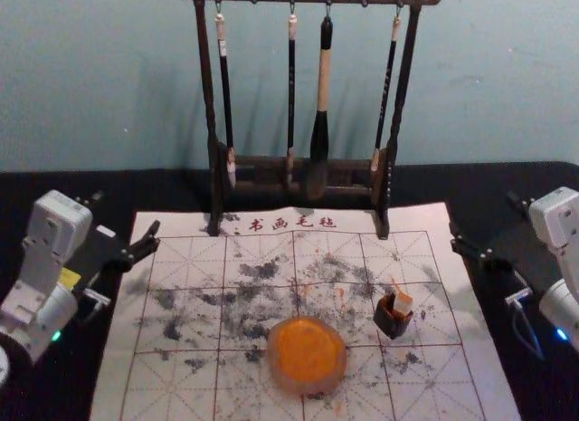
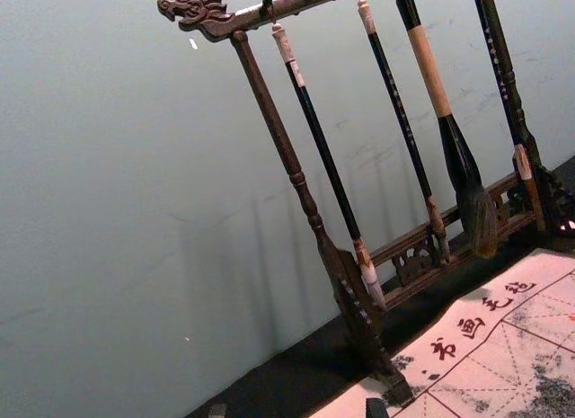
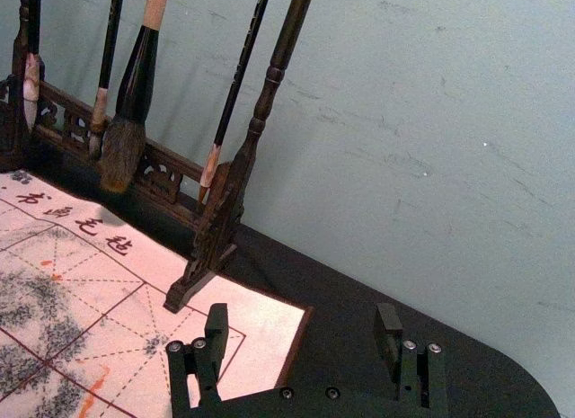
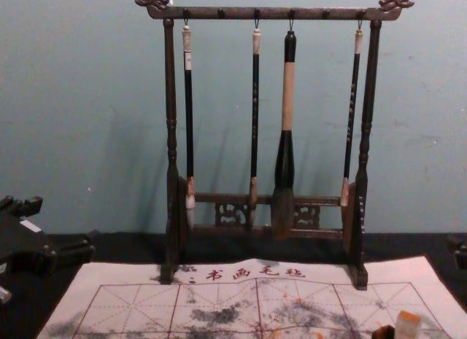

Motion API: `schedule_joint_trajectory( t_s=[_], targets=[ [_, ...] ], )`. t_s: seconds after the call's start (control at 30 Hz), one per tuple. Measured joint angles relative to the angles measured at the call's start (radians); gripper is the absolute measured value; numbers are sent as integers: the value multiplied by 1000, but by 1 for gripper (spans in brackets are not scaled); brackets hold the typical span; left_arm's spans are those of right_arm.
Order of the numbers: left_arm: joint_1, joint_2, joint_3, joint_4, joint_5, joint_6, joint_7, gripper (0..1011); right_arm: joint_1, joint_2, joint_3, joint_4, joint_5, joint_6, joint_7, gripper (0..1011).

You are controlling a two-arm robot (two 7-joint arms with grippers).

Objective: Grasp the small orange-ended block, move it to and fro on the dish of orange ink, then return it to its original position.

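Tabletop [image 1: 172, 187]: black, its far edge along the wall.
Mat [image 1: 118, 385]: gridded, ink-smudged, between the tabletop's left and right sides.
Rack [image 1: 207, 95]: toward the far edge, four brushes [image 1: 323, 86] hanging.
Left tool [image 1: 125, 216]: above the left side, spread open, holding nothing.
Right tool [image 1: 483, 216]: above the right side, spread wide, gripping nothing.
Dish [image 1: 303, 387]: orange ink, nearer the near edge than the rack.
Holder [image 1: 391, 321]: dark, right of the dish.
Block [image 1: 403, 301]: tilted at the holder, orange end up.
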Motion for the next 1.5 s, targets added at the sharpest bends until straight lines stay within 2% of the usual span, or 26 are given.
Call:
schedule_joint_trajectory(
  t_s=[1.5],
  targets=[
    [0, 0, 0, 0, 0, 0, 0, 1001, 2, 2, -2, 3, 1, -3, -1, 1002]
  ],
)
